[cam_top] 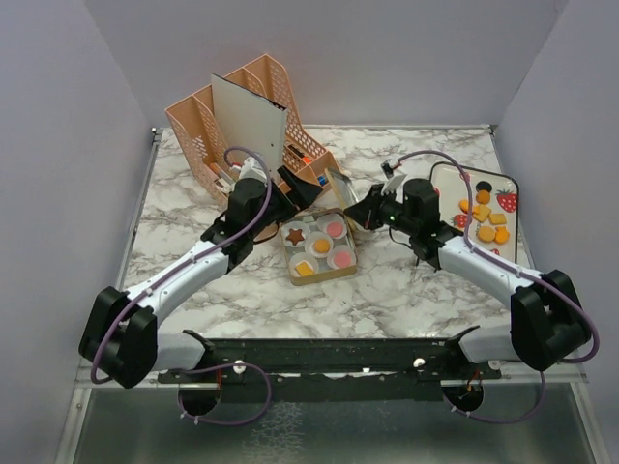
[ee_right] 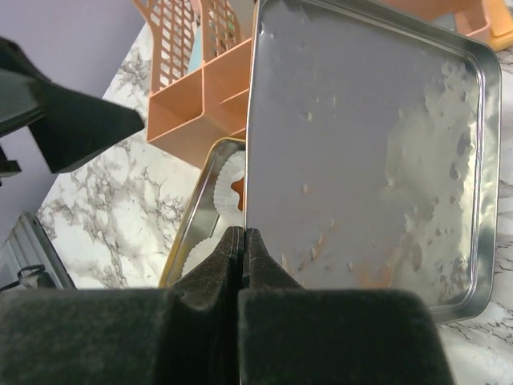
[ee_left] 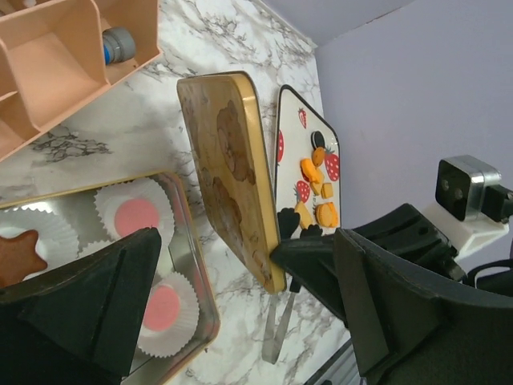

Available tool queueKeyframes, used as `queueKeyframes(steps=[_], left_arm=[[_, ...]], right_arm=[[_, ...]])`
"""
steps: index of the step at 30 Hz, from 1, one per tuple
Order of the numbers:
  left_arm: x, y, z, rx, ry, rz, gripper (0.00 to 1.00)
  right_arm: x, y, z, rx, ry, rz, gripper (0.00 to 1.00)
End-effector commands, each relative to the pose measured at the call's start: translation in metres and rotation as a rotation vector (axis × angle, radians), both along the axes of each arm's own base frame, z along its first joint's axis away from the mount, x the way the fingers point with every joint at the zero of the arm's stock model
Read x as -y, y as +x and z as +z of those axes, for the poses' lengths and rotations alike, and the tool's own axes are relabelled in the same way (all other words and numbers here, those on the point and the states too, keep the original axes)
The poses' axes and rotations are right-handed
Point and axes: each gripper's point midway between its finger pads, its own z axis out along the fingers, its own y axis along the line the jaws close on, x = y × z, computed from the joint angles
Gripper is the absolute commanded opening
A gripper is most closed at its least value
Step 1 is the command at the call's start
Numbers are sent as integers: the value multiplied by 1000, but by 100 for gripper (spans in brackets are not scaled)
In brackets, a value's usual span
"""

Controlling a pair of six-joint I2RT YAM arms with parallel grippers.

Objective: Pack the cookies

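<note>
An open gold tin [cam_top: 325, 277] at mid-table holds cookies in white paper cups: a brown star [cam_top: 295, 235], two pink rounds [cam_top: 335, 229] and orange-yellow pieces [cam_top: 321, 246]. More orange cookies [cam_top: 486, 233] lie on the strawberry-print tray [cam_top: 455, 179] at the right. My right gripper [ee_right: 243, 239] is shut on the edge of the tin's lid [ee_right: 361, 144], holding it on edge just right of the tin. The left wrist view shows the lid's printed top [ee_left: 232, 160] and the tin rim [ee_left: 194, 265]. My left gripper [ee_left: 244, 241] is open behind the tin, holding nothing.
A peach desk organizer [cam_top: 208, 126] with a white board [cam_top: 250, 121] stands at the back left, close behind my left gripper. Metal tongs [ee_left: 278, 325] lie on the marble below the lid. Purple walls close in the table on three sides.
</note>
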Motion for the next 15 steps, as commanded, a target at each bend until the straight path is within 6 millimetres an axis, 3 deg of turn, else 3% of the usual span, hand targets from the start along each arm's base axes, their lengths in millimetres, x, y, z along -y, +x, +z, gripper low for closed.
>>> queueKeyframes(steps=[1, 15], left_arm=[[14, 21, 15, 47, -1, 18, 95], [47, 48, -20, -12, 75, -19, 80]], right_arm=[[-9, -2, 22, 135, -4, 28, 0], [-26, -9, 15, 212, -79, 68, 0]])
